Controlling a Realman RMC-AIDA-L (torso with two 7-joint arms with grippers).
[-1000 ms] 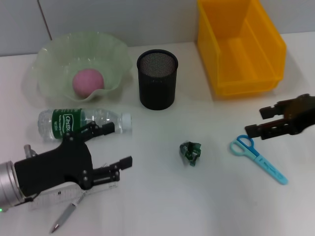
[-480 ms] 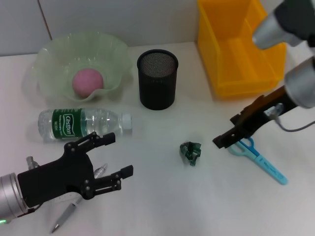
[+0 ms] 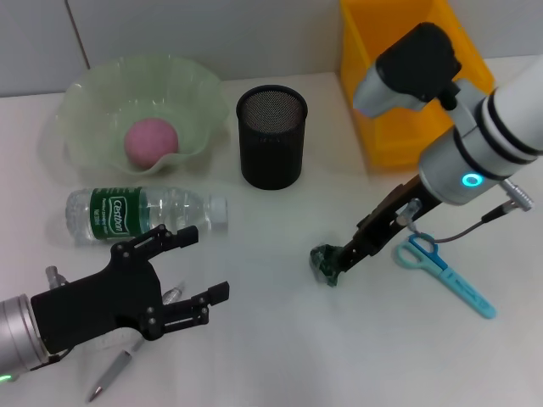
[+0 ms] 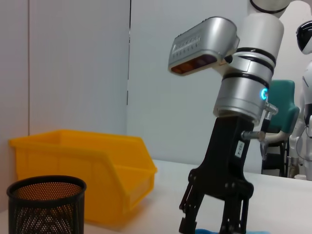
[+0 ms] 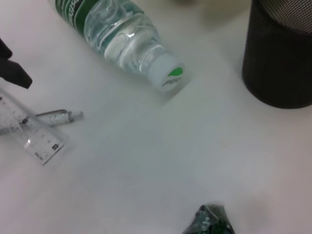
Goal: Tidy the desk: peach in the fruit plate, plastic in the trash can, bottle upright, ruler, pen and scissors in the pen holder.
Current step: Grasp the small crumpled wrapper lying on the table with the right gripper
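Right gripper (image 3: 339, 259): jaws parted, tips just beside the plastic (image 3: 325, 264) at its 3 o'clock, mid-counter (image 3: 280, 339).
Left gripper (image 3: 199, 267): jaws spread, grasping nothing, 6 o'clock of the bottle (image 3: 144, 211).
Bottle: lying flat, long axis 9-to-3, cap toward 3 o'clock.
Scissors (image 3: 444, 273): blades toward 4 o'clock.

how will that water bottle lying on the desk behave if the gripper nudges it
The water bottle lies on its round side, so it would probably roll rather than slide. It looks mostly empty and clear, so it is likely light and may dent under a squeeze. The left gripper is open beside it.
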